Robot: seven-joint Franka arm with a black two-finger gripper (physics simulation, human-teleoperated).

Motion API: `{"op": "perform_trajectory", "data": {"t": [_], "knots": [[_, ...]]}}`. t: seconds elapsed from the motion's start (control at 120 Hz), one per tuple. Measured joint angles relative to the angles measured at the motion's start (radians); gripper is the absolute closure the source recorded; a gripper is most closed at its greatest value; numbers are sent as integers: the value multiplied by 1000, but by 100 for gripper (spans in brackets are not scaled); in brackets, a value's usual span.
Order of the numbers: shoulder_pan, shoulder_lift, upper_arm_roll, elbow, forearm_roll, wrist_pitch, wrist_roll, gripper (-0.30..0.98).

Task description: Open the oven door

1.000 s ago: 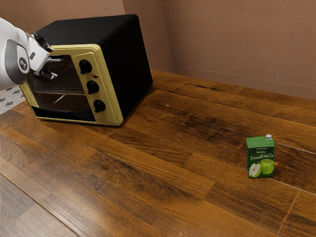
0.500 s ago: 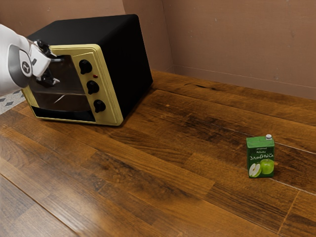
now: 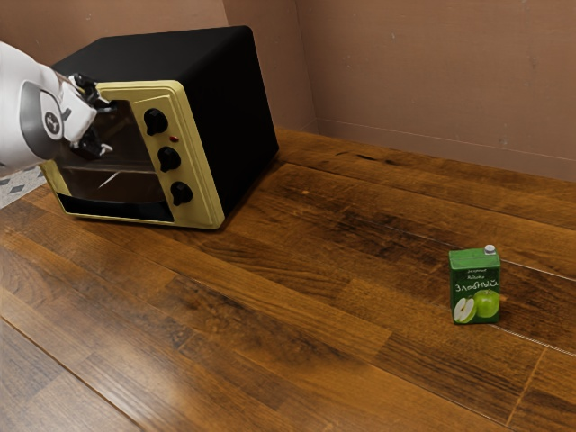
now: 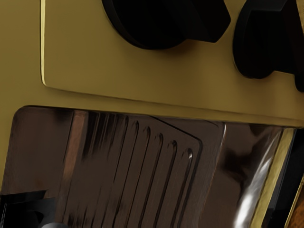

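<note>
Shifted since the frame half a second back: one gripper (image 3: 110, 128), black, two-fingered, now a touch farther toward three o'clock of the exterior view; oven and carton unmoved.

Gripper, state: fingers spread, one toward twelve o'clock and one toward six, with a gap between the tips; held before the upper part of the door glass. Contact with the door cannot be told.

Arm (image 3: 18, 112), white and grey: enters from nine to ten o'clock of the exterior view.

Oven (image 3: 193, 67), black body, yellow front: at ten o'clock of the exterior view, standing on the table.

Oven door (image 3: 117, 164), dark glass: set in the oven's front, shut; a pale streak on the pane.

Knobs (image 3: 169, 158), three, black: at two, three and four o'clock from the middle of the glass; a small red light (image 3: 174, 139) beside them.

Ribs (image 4: 156, 175), several, parallel: visible through the glass in the wrist view, near the yellow panel with the knobs.

Carton (image 3: 474, 286), green, apples on its face, pale cap: upright at four o'clock of the exterior view, well apart from the oven.

Table (image 3: 297, 360), brown wood planks.

Wall (image 3: 414, 72), reddish brown: toward one o'clock, behind the table.
</note>
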Motion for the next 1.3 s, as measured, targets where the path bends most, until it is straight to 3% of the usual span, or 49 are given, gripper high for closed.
{"op": "perform_trajectory", "data": {"t": [0.175,0.317,0.383,0.442,0.5,0.575,0.633,0.667,0.758,0.875,0.95,1.033,1.133,1.3], "knots": [[-1,-19,-1,-33,-7,-1,7,-5],[-9,-197,-14,-233,-10,2,18,3],[-20,-365,-22,-416,-6,12,27,7],[-17,-594,-23,-648,22,22,35,5],[79,-853,-24,-824,55,-23,42,3],[275,-1188,-111,-890,80,-169,49,2],[325,-1284,-228,-797,89,-266,47,1],[331,-1214,-308,-628,88,-323,35,1],[336,-849,-532,-126,91,-511,-77,1],[338,-535,-742,200,119,-782,-316,0],[334,-371,-878,262,167,-906,-482,0],[313,-288,-949,275,209,-999,-651,0],[271,-207,-974,211,232,-1063,-825,0],[346,-181,-978,193,244,-1117,-1058,0]]}}
